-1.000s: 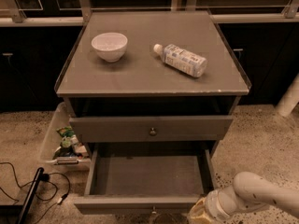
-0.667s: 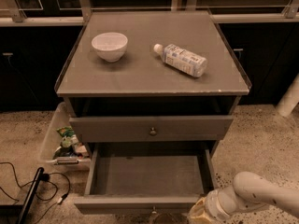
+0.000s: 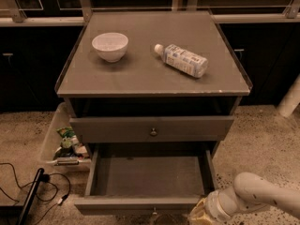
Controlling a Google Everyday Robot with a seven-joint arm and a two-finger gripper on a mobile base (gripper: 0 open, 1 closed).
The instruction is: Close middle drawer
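The middle drawer (image 3: pixel 122 204) is pulled far out of the grey cabinet, its inside bare, and its small brass knob (image 3: pixel 153 213) shows at the bottom edge of the view. My gripper (image 3: pixel 199 215) is at the bottom right, on the end of a cream-coloured arm (image 3: pixel 262 198), close to the right end of the drawer's front. Its tips are cut off by the frame edge. The uppermost drawer (image 3: pixel 152 128) sits above, only slightly out.
A white bowl (image 3: pixel 110 46) and a lying plastic bottle (image 3: pixel 182 60) rest on the cabinet top (image 3: pixel 150 78). A clear bin (image 3: pixel 65 142) with packets stands left of the cabinet. Cables and a black pole (image 3: pixel 30 196) lie on the floor. A white post (image 3: pixel 290 97) stands at the right.
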